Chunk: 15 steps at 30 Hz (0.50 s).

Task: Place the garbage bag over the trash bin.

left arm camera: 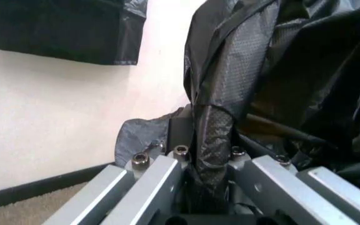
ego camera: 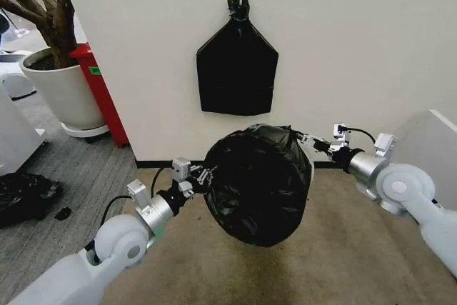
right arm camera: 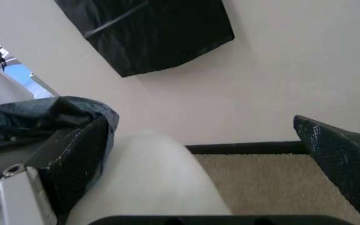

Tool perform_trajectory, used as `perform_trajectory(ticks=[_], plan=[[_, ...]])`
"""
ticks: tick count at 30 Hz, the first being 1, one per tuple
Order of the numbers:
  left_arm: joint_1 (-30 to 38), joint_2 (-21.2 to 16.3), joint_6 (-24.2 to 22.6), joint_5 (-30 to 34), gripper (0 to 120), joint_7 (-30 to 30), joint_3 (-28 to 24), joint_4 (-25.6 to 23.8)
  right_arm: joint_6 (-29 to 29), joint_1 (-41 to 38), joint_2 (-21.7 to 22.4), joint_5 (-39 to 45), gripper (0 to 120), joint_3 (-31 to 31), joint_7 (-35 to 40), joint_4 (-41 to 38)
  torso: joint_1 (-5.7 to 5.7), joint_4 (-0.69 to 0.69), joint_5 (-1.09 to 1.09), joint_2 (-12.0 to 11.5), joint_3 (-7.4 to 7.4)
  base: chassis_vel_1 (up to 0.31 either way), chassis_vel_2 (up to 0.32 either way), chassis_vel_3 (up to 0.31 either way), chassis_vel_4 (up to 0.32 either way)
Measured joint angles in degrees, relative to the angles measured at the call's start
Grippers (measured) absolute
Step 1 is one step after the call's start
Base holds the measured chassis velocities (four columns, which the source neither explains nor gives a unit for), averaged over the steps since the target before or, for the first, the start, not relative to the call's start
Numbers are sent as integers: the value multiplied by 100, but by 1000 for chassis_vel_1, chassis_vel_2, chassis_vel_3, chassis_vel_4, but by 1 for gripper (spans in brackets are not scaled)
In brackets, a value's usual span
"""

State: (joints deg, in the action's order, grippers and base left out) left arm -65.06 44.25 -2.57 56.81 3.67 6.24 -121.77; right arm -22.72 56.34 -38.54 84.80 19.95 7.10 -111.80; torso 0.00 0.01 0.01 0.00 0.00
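The black garbage bag is stretched into a round shape in front of the wall, between my two arms. My left gripper is at the bag's left edge. In the left wrist view a fold of the garbage bag is pinched between its fingers. My right gripper is at the bag's upper right edge. It stands open, with bag film draped over one of its fingers. The cream wall of the trash bin lies between the two fingers. In the head view the bag hides the bin.
A flat black bundle with a knot hangs on the wall above. A large white plant pot and a red object stand at the left. A lumpy dark bag lies on the grey floor. A white cabinet is at the right.
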Motion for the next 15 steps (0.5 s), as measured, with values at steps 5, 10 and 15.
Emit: perform_trajectory(ticks=[5,10,15], plan=[[88,86,-21,21,0,-248,-30,129,-45,254,124,225,100,287,42,-291,0,-2,-1,0,0,0,0,0,0],[174,159,-92,48,0,-530,-91,215,-39,284,213,534,100,459,233,-578,-1,-1,-1,0,-1,0,0,0,0],[237,247,-232,249,0,-1184,-98,208,-40,325,191,721,100,693,631,-971,0,-1,-1,0,0,0,0,0,0]])
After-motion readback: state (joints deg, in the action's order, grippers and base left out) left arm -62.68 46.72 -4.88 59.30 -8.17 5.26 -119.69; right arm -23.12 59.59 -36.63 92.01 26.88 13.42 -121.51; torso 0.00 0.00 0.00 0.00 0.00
